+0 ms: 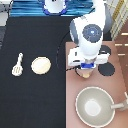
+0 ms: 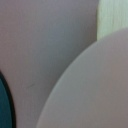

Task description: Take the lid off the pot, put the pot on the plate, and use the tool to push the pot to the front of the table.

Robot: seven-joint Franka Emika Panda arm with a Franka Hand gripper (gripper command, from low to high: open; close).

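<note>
The large flat black worktop (image 1: 35,95) fills the exterior view's left and middle. A brownish-pink stove panel (image 1: 72,95) lies on the exterior view's right side of it. At the exterior view's top there is a blue striped cloth (image 1: 30,6) with a white object (image 1: 54,6) on it.

On the black surface, near the exterior view's left, lies the small cream-coloured spatula with a slotted head (image 1: 18,64). Just beside it, but not touching, is the flat round tan plate with a raised rim (image 1: 41,65), with nothing on it.

On the stove, a big grey pan with a long handle (image 1: 95,106) stands near the exterior view's bottom. Two black round burners show beside the arm.

The white robot arm (image 1: 90,37) reaches from the exterior view's top and bends down over the stove. Its tool (image 1: 87,69) points straight down on the small round pinkish-tan pot (image 1: 87,75), of which only a small part shows under it. The pot stands on the stove, well apart from the plate. Whether the tool is wide or narrow, I cannot tell.

In the wrist view a smooth, round pinkish-tan surface (image 2: 90,90) fills much of the picture, very close; whether it is the lid or the pot itself, I cannot tell. Beside it are the stove panel and a dark burner edge (image 2: 4,105).
</note>
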